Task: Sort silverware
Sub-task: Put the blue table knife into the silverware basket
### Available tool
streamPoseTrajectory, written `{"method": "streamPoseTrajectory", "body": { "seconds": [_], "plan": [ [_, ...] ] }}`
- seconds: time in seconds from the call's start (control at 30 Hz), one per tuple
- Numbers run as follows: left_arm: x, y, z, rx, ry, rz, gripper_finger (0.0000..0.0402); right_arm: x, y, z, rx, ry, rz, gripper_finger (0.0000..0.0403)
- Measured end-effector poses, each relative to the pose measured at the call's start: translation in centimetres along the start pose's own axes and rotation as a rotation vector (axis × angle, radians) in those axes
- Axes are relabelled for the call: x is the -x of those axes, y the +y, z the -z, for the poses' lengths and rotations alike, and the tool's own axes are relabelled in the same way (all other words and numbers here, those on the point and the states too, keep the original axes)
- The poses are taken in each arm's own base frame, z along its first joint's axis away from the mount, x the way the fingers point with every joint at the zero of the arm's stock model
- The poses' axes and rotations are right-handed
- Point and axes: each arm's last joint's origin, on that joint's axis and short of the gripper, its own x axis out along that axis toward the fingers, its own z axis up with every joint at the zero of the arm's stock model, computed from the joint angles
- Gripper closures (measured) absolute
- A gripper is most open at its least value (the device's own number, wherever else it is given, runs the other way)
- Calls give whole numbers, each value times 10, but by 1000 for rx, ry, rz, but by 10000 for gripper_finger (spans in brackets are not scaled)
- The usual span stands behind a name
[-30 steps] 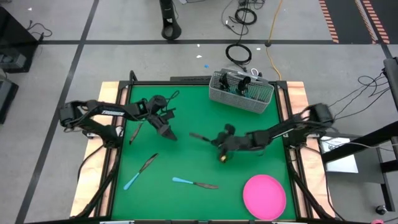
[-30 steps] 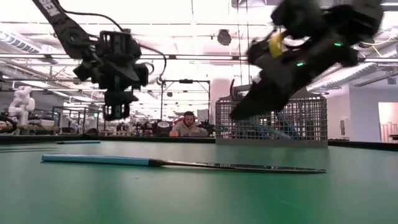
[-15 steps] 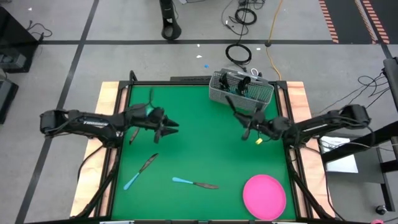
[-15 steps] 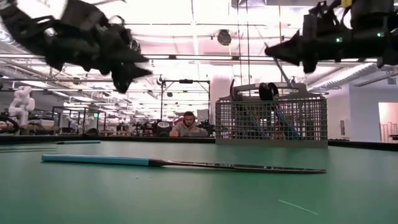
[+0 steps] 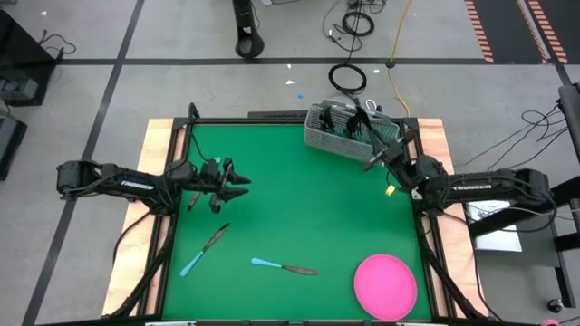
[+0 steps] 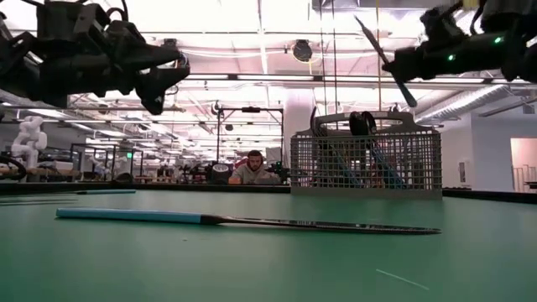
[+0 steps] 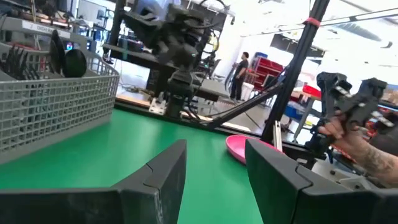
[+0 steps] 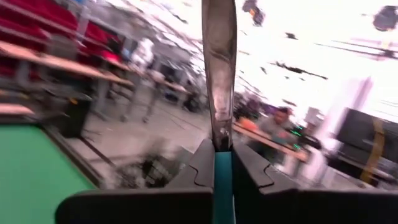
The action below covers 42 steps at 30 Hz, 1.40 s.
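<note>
Bright overhead ceiling lights (image 6: 252, 17) – glare washes out the low view. Right wrist view motion-blurred beyond the right claw (image 8: 222, 165) – background smeared.

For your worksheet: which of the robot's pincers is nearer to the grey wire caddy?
Right. The right pincer, holding a knife, is at the caddy; the left pincer hangs far across the mat.

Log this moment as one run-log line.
right gripper: shut on knife, held above caddy | left gripper: open, empty, over mat's left side | loose silverware on mat: three knives
</note>
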Motion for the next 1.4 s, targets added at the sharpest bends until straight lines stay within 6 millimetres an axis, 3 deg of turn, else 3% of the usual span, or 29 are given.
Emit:
{"method": "streamPoseTrajectory", "body": {
  "seconds": [0.3, 0.57, 0.93, 1.4],
  "plan": [
    [0, -3, -1, -7, 0, 56, 236, -12, -16, 28, -30, 148, 74, 395],
    [0, -5, -4, -12, -18, 116, 236, 5, -28, 58, -58, 118, 166, 396],
    [-1, -11, -8, -20, -62, 167, 236, 4, -27, 63, -97, 158, 145, 387],
    [-1, -15, -10, -31, -85, 197, 236, 5, -26, 69, -140, 220, 161, 315]
  ]
}}
